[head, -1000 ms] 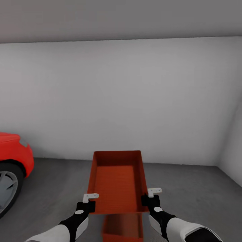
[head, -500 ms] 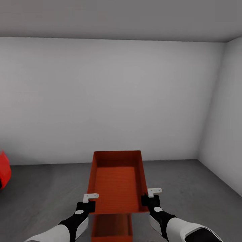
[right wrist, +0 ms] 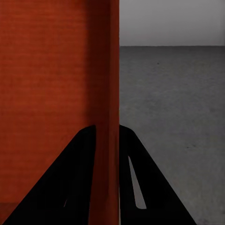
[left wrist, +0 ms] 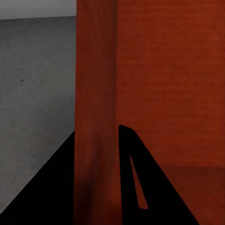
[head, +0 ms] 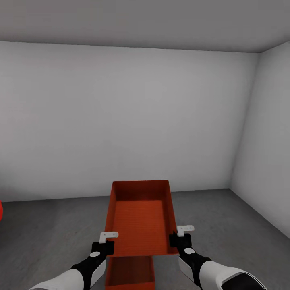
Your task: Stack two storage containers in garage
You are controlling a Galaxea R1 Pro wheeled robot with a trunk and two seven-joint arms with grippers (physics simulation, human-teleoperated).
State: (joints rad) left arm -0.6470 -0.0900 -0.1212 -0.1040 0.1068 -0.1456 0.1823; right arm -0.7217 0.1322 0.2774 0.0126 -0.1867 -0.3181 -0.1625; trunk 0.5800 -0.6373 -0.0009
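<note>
Up front, held in the air between both arms: one orange-red storage container (head: pixel 141 217), open side up, ribbed bottom visible, long axis pointing away from the robot toward the far wall (head: pixel 121 121). Gripped at its near end, one thin side wall per arm. Left gripper (head: pixel 108 238) clamped on the near left wall; in the left wrist view, that wall (left wrist: pixel 96 117) running straight between the two dark fingers (left wrist: pixel 136 187), one finger inside the bin, the other outside over grey floor. Right gripper (head: pixel 182 233) clamped the same way on the near right wall; in the right wrist view, the wall (right wrist: pixel 105 108) pinched between the dark fingers (right wrist: pixel 140 187), bin interior to one side, floor to the other. Fingers of both arms closed on the container's walls, touching them on both faces.

Directly below the carried bin, near the head view's lower edge: the second storage container (head: pixel 129 273), also open side up, partly hidden by the upper one, apparently resting on the dark grey floor (head: pixel 52 229); contact with the floor not clear from this angle. Well apart vertically from the upper bin.

Around: bare white-grey walls meeting in a corner (head: pixel 243 121) to the right, grey ceiling (head: pixel 145 20) above, and a sliver of red car (head: pixel 1 210) at the far left edge.
</note>
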